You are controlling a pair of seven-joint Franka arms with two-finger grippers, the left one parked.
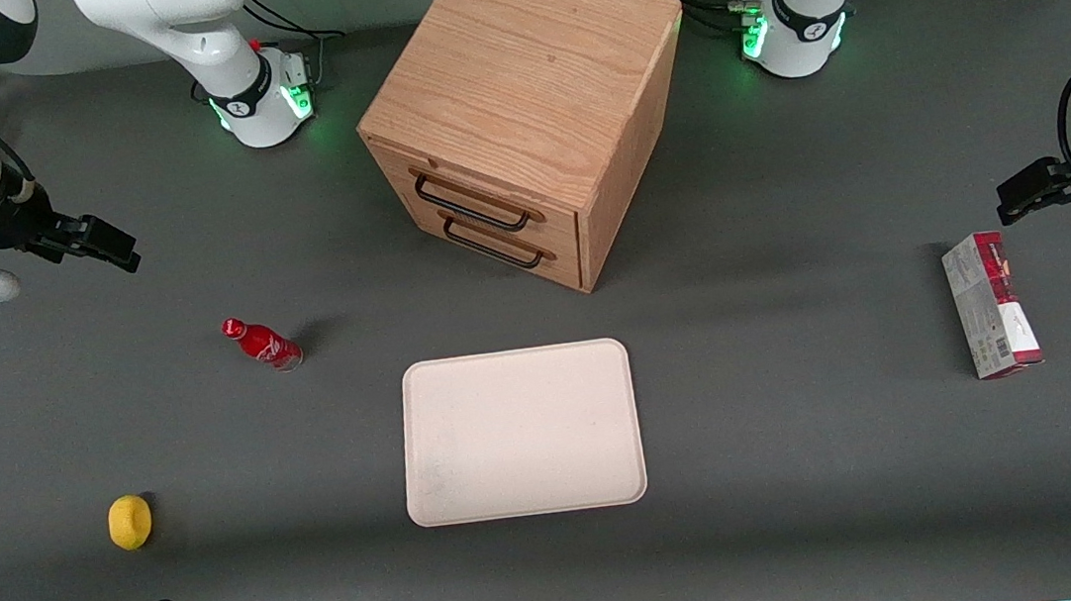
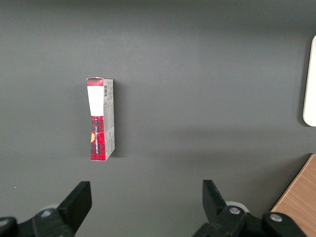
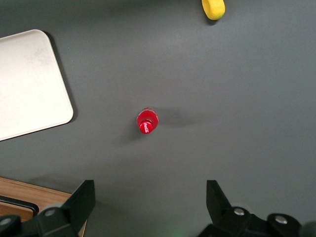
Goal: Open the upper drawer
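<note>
Upper drawer point(image 1: 469, 188) sits shut, flush in the wooden cube cabinet point(image 1: 527, 72), directly above 1 lower drawer point(image 1: 501, 236). 2 drawers total, each w/ 1 thin black wire handle. Drawer front faces the front camera, angled toward the working arm's end of the table; its long axis runs horizontally across the cabinet face, and the upper handle point(image 1: 471, 204) lies along it.

Right gripper point(image 1: 96, 242) hangs above the table near the working arm's end, well apart from the cabinet, fingers spread wide w/ nothing between them; wrist view shows both fingers point(image 3: 79, 202) apart over bare table.

On the table: 1 red bottle point(image 1: 261, 343) upright, 1 yellow round object point(image 1: 130, 522), 1 cream tray point(image 1: 520, 431) nearer the camera than the cabinet, 1 red-and-white box point(image 1: 991, 317) toward the parked arm's end.
</note>
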